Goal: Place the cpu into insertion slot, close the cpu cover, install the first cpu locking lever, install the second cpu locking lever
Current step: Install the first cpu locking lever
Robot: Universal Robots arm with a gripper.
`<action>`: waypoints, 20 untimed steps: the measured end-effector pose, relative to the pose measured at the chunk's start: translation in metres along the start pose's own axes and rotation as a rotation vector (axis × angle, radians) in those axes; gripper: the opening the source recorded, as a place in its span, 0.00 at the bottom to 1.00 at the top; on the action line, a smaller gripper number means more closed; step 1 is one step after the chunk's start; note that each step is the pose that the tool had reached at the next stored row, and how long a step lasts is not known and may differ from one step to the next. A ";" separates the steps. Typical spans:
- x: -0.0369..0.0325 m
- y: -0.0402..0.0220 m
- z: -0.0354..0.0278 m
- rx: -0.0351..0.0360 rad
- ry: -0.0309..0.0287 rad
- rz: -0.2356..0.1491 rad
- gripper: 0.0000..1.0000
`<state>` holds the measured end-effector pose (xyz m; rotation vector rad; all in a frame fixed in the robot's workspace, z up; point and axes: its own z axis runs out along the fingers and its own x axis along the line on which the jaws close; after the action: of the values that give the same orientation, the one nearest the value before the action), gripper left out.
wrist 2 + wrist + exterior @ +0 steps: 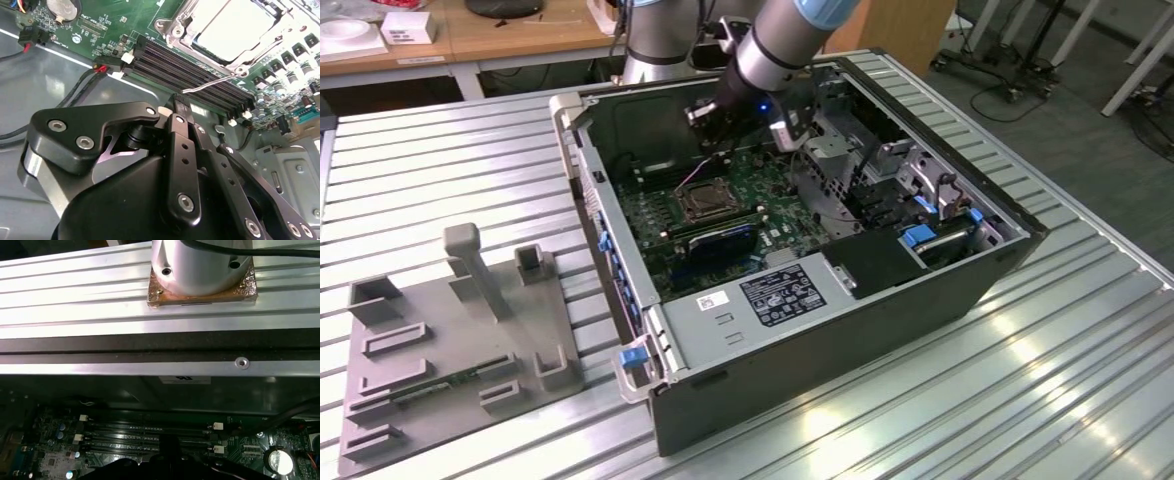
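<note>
The cpu (232, 22) lies flat in the insertion slot (700, 203) on the green board, its pale metal top showing. The silver cpu cover (176, 27) lies down around it as a frame. A thin wire locking lever (210, 85) sticks out free over the black memory slots (190, 70), its end not hooked. My gripper (180, 102) hangs above the case floor, just beyond the memory slots from the socket, shut with nothing in it. In the exterior view the gripper (707, 118) is inside the open case, behind the socket.
The computer case (607, 215) lies open on a ribbed aluminium table (440, 170). A grey holder fixture (454, 340) stands at the exterior view's left. Drive cage and blue latches (921, 235) fill the case's right. Black cables (75, 95) run beside the gripper.
</note>
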<state>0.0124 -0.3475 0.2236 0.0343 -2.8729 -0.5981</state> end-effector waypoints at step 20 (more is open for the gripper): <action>0.0022 -0.0034 0.0022 0.0083 0.0058 -0.013 0.11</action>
<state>0.0097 -0.3499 0.2207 0.0564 -2.8718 -0.5877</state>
